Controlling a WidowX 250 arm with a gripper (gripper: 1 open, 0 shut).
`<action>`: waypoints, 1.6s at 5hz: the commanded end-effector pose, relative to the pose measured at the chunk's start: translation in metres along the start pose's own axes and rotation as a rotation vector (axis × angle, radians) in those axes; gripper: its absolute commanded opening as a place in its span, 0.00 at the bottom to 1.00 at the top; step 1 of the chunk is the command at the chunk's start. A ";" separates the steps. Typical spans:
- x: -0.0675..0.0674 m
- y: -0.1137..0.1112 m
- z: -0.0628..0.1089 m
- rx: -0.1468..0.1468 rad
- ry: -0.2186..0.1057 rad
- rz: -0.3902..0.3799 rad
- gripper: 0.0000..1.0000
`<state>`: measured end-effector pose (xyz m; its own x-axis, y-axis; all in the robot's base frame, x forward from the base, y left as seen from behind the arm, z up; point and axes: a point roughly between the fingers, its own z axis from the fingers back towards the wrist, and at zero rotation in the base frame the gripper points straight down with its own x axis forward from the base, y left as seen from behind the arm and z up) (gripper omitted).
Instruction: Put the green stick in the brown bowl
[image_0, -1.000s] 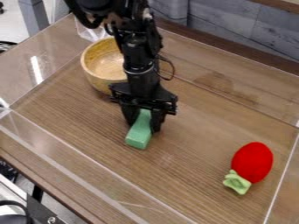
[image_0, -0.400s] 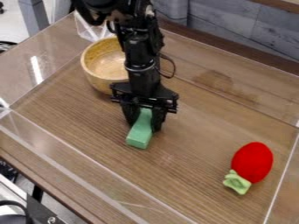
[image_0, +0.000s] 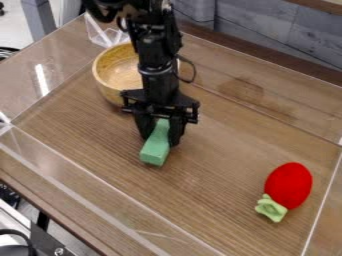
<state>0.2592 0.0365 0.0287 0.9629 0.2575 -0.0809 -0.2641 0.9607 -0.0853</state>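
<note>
The green stick (image_0: 158, 143) is a mid-green bar hanging tilted between the fingers of my gripper (image_0: 160, 127), its lower end just above or touching the wooden table near the middle. The gripper points straight down and is shut on the stick's upper end. The brown bowl (image_0: 120, 72) is a round tan wooden bowl behind and to the left of the gripper, partly hidden by the black arm (image_0: 155, 50). Its inside looks empty where visible.
A red toy (image_0: 287, 184) with a small light-green leafy base (image_0: 273, 209) lies at the front right. Clear plastic walls (image_0: 80, 205) ring the wooden table surface (image_0: 241, 120). A grey wall stands at the back right.
The gripper with the green stick has shifted slightly left toward the bowl, and the stick's lower end has moved with it.
</note>
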 end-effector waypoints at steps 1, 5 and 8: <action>0.013 -0.002 0.030 -0.024 -0.072 0.055 0.00; 0.033 0.003 0.079 -0.117 -0.119 0.049 0.00; 0.019 0.008 0.078 -0.142 -0.144 0.151 0.00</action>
<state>0.2773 0.0546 0.0913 0.9062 0.4227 -0.0096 -0.4146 0.8839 -0.2165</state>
